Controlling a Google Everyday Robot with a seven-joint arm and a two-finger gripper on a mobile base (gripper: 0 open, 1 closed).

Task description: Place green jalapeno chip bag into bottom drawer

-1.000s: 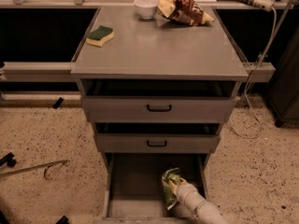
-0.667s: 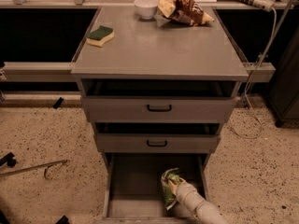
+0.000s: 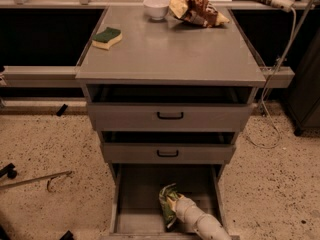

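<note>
The green jalapeno chip bag (image 3: 167,205) stands on edge inside the open bottom drawer (image 3: 137,204), on the floor about midway across and towards the front. My gripper (image 3: 175,204) reaches into the drawer from the lower right on its white arm (image 3: 200,221). It is shut on the bag's right side, and the bag hides its tip. The bag's lower edge looks to be at the drawer floor.
The two upper drawers (image 3: 170,116) with black handles stick out slightly. On the cabinet top (image 3: 170,49) lie a green-topped yellow sponge (image 3: 107,37), a white bowl (image 3: 156,7) and a brown and yellow snack bag (image 3: 196,9). A cable (image 3: 272,79) hangs at the right. Metal tools (image 3: 35,180) lie on the speckled floor at the left.
</note>
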